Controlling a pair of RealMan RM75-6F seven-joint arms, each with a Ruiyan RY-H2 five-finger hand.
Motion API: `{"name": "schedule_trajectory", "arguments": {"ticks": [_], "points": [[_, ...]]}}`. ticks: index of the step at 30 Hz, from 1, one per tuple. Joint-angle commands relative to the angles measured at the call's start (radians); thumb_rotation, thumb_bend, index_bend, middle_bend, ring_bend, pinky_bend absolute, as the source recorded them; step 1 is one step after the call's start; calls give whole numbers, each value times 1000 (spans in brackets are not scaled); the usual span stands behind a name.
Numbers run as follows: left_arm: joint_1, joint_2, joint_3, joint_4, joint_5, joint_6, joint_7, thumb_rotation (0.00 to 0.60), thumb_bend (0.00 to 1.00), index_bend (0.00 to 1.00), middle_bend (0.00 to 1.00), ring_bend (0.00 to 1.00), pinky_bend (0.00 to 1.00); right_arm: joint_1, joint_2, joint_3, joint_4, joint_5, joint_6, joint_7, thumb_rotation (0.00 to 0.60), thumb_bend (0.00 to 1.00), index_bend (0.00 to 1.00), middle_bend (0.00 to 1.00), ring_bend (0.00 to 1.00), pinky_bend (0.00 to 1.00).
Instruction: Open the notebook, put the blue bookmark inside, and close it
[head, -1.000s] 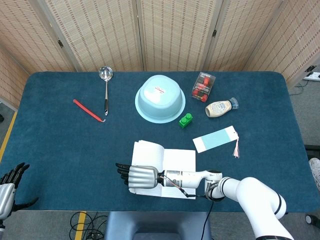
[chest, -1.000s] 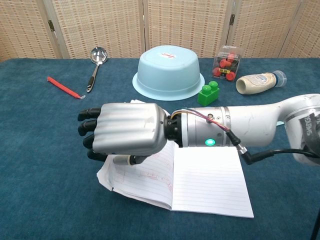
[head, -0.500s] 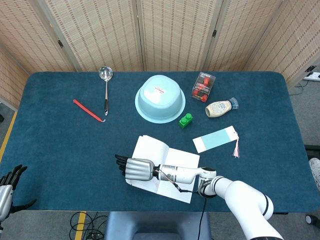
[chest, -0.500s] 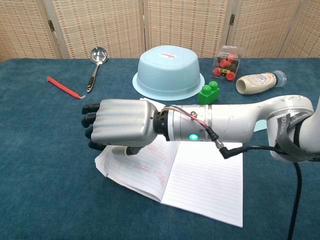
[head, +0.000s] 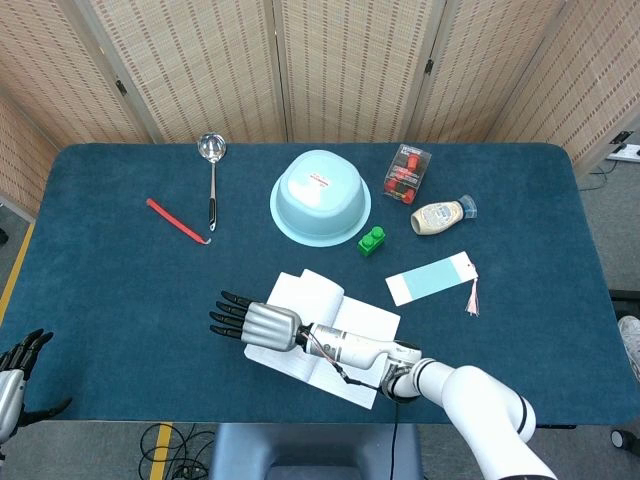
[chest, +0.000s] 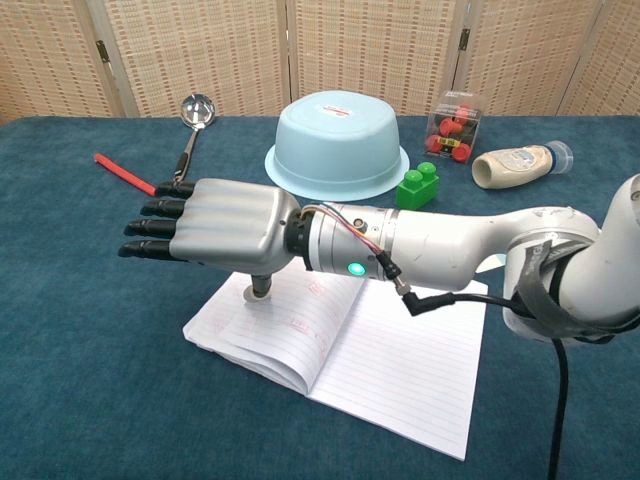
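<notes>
The notebook (head: 322, 296) lies open near the table's front edge, its lined pages (chest: 390, 370) facing up and turned at a slant. My right hand (head: 252, 322) hovers over its left page with the fingers stretched flat toward the left. In the chest view the thumb of that hand (chest: 215, 233) points down and touches the page. It holds nothing. The blue bookmark (head: 430, 278), with a pink tassel, lies flat on the cloth to the right of the notebook, apart from it. My left hand (head: 14, 375) shows at the bottom left corner, over the table, fingers apart.
An upturned light-blue bowl (head: 320, 197) sits behind the notebook, a green block (head: 372, 240) beside it. Further right lie a clear box of red items (head: 406, 172) and a bottle (head: 440, 215) on its side. A ladle (head: 212, 175) and red stick (head: 177, 220) lie far left.
My right hand has uncurled its fingers and reached further left. The notebook has turned and slid a little under it, and its left pages now lie flatter.
</notes>
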Motion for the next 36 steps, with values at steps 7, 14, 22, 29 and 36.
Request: {"name": "schedule_trajectory", "arguments": {"ticks": [7,14,22,29,36], "points": [[-5,2,-5,-4,4,0,4,600,159,124,86,132,179,-58,140,23,-184,53,63,-50,600,114,0,55,0,0],[-13,2,-7,-16,10,-5,17,600,159,124,86,132,179,-174,355,-29,-460,83,109,-105,600,406,114,186,83,57],[-27,5,-8,-50,26,-9,52,600,159,124,85,132,179,-299,497,-126,-637,94,145,-93,600,519,203,256,168,162],[-37,5,-8,-80,33,-13,83,600,159,124,83,132,179,-352,481,-171,-591,92,126,-28,600,524,204,266,184,194],[-35,9,-5,-90,28,-11,93,600,159,124,83,132,179,-351,400,-169,-506,83,83,30,600,523,204,266,184,197]]}}
